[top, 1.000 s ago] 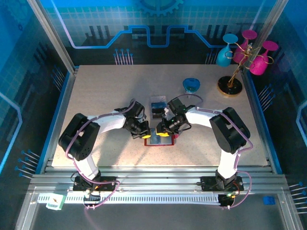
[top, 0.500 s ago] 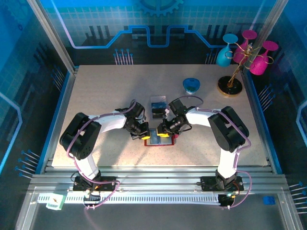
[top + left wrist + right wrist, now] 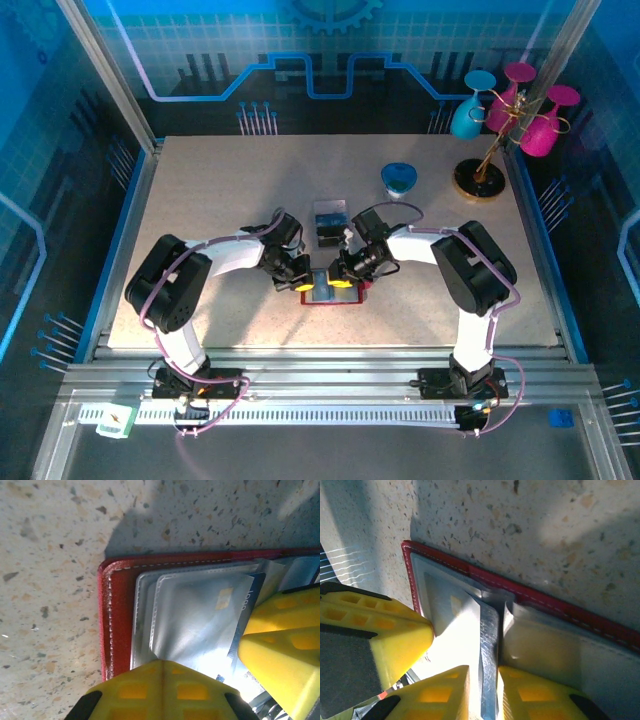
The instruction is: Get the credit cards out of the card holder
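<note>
- A speckled table [image 3: 200, 200] carried the card holder, a box, a bowl and the goblet stand.
- The red card holder [image 3: 330, 300] lay open at lower centre of the overhead view, with cards in its grey pockets.
- The left gripper [image 3: 300, 282] was clenched and seemingly pinned the holder's left side.
- The right gripper [image 3: 342, 280] straddled a silvery credit card [image 3: 489, 645] by its edge; I could not tell whether it gripped.
- The step looked like extraction. The next move called for a firm pinch, then a pull clear of the pocket.

a robotics lab cell. two robot arms, the left arm [image 3: 225, 255] and the right arm [image 3: 425, 245], are bolted to aluminium rails [image 3: 330, 385] at the near edge of a speckled table [image 3: 220, 190]. metal-framed walls [image 3: 330, 50] printed with blue circuit and gear graphics enclose it. a stand of coloured goblets [image 3: 492, 150] sits as a prop in the far right corner.
</note>
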Robot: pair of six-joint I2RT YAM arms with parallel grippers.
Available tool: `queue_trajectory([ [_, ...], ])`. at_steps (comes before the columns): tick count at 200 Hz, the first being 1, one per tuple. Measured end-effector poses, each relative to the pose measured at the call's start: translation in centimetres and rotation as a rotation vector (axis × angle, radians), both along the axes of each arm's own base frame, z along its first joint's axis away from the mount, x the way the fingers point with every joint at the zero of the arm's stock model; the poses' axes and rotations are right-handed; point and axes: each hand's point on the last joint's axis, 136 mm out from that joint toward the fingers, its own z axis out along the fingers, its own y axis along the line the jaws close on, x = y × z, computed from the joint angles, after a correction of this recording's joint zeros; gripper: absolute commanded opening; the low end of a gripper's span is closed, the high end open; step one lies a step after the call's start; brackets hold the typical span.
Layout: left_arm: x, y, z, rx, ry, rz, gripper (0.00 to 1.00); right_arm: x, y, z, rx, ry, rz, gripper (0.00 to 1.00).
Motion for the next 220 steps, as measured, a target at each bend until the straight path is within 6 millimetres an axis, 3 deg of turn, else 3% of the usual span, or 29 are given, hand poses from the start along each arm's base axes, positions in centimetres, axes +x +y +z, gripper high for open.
queue_trajectory([
  [69, 0.01, -0.36, 0.02, -0.008, 0.000, -0.008, 0.05, 0.04, -0.13, -0.04, 0.012, 0.007, -0.008, 0.19],
  [139, -0.01, -0.36, 0.00, -0.006, 0.001, -0.010, 0.05, 0.04, -0.54, 0.05, 0.020, 0.016, -0.021, 0.05],
  [220, -0.01, -0.30, -0.04, -0.002, -0.009, -0.023, 0.05, 0.16, -0.82, 0.67, 0.032, 0.011, -0.023, 0.04],
])
